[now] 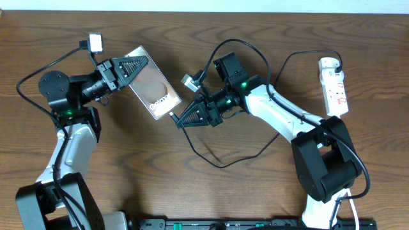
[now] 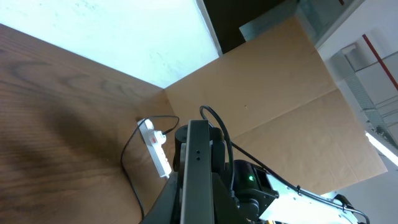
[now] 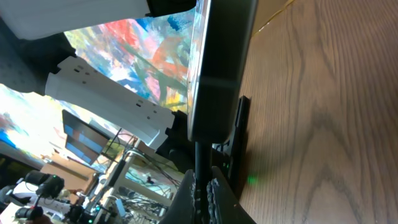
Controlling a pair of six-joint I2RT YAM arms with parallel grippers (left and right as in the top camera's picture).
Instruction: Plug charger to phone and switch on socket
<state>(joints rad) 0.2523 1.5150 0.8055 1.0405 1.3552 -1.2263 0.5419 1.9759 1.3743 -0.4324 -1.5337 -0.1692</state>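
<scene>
The phone (image 1: 153, 91) is held tilted above the table by my left gripper (image 1: 131, 69), which is shut on its upper end; the "Galaxy" lettering faces up. In the left wrist view the phone's edge (image 2: 198, 168) runs up between the fingers. My right gripper (image 1: 185, 119) is shut on the charger cable's connector end, its tip just short of the phone's lower end. In the right wrist view the connector points from the fingers (image 3: 204, 190) at the phone's end (image 3: 217, 81). The charger cable (image 1: 220, 163) loops across the table. The white socket (image 1: 333, 85) lies at the far right with the black plug (image 1: 334, 66) in it.
The socket also shows in the left wrist view (image 2: 155, 147), with a black cable (image 2: 127, 168) trailing from it. A cardboard board (image 2: 280, 106) stands at the table's right end. A black bar (image 1: 223, 223) lies along the front edge.
</scene>
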